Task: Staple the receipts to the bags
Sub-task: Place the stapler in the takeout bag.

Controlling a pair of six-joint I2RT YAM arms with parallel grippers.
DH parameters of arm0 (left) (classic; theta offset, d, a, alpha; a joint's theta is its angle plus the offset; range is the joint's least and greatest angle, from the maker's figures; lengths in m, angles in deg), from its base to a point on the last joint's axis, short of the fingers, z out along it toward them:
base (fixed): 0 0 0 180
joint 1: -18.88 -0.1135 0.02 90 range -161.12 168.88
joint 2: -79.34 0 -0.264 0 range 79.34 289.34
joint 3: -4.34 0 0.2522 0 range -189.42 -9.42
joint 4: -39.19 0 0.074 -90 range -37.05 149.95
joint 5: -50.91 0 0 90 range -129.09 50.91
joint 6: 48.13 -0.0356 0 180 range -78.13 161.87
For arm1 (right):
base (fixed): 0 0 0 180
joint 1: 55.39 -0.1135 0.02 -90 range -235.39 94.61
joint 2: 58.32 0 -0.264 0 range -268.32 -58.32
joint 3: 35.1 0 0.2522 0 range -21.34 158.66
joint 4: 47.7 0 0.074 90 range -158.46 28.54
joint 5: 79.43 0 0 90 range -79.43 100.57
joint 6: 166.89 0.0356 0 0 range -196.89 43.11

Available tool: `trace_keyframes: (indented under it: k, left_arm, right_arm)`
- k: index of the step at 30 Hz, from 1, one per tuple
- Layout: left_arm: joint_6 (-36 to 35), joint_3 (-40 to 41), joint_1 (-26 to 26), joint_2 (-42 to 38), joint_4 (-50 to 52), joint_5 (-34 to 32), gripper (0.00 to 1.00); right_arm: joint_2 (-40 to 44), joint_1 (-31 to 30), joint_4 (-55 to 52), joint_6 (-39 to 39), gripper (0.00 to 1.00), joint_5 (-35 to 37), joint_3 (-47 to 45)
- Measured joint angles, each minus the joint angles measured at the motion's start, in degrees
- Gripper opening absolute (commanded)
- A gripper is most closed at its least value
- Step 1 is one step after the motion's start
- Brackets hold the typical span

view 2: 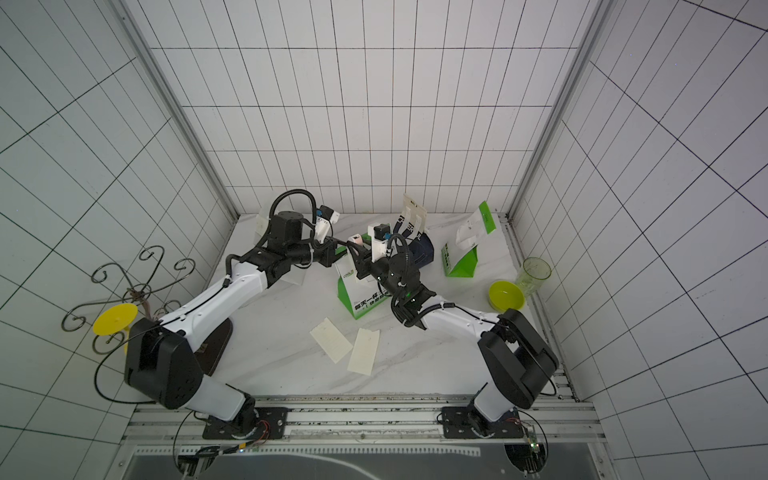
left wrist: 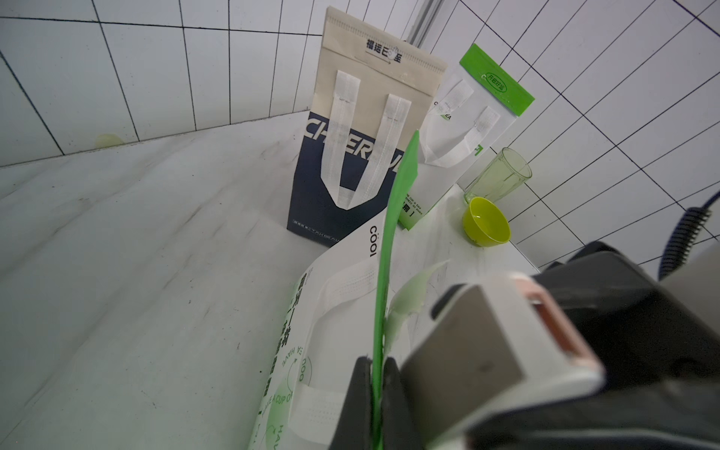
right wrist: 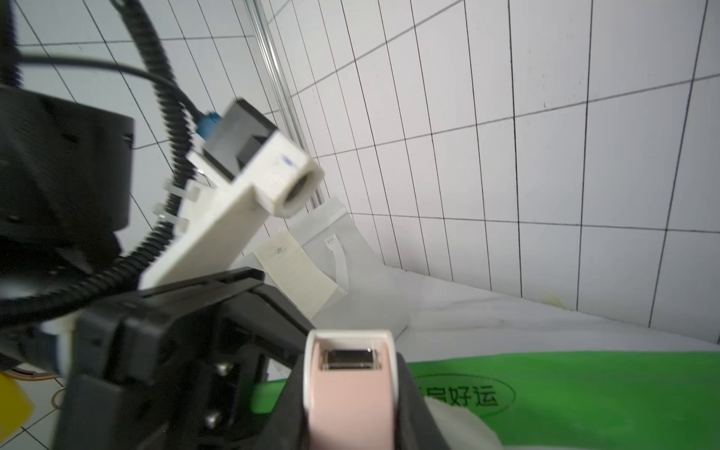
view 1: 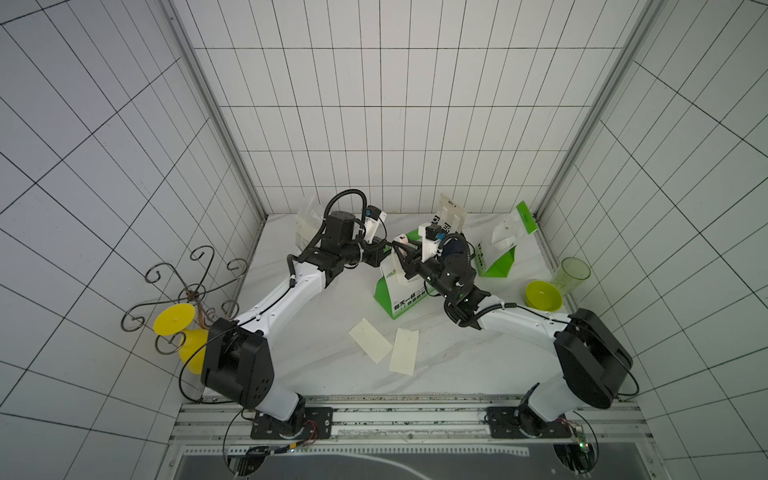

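Note:
A green-and-white bag [view 1: 395, 299] [view 2: 357, 301] stands mid-table. My left gripper [left wrist: 377, 362] [view 1: 386, 250] is shut on its green top strip [left wrist: 393, 218]. A pale receipt [left wrist: 413, 296] lies against the strip at the jaws. My right gripper [right wrist: 350, 389] [view 1: 404, 255] is shut on a pink-and-white stapler [right wrist: 350, 405] [view 1: 401, 240], held at that strip right beside the left jaws. Two receipts [view 1: 370, 340] [view 1: 404, 351] lie flat near the front. The navy bag [left wrist: 331, 202], a second green-and-white bag [view 1: 498, 257] and the white bag [right wrist: 362, 272], which has a cream receipt [right wrist: 296, 272] on it, stand at the back.
A lime bowl [view 1: 542, 295] and a translucent green cup [view 1: 573, 274] sit at the right edge. A wire stand [view 1: 191, 286] and a yellow goblet-like piece [view 1: 174, 322] are at the left, beside my left arm. Tiled walls close three sides.

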State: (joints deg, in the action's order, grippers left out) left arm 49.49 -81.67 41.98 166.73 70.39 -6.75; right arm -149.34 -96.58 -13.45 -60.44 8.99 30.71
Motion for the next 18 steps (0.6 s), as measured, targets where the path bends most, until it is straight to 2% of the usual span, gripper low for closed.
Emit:
trace_keyframes:
  k: [10, 18]
  left_arm:
    - [-0.9, 0.2, 0.0, -0.7, -0.8, 0.8, 0.0]
    - [1.3, 0.6, -0.6, -1.1, -2.4, 2.7, 0.0]
  right_arm:
    - [-1.8, 5.0, -3.2, 0.1, 0.0, 0.4, 0.5]
    - [-2.6, 7.1, -7.3, 0.0, 0.0, -0.3, 5.5]
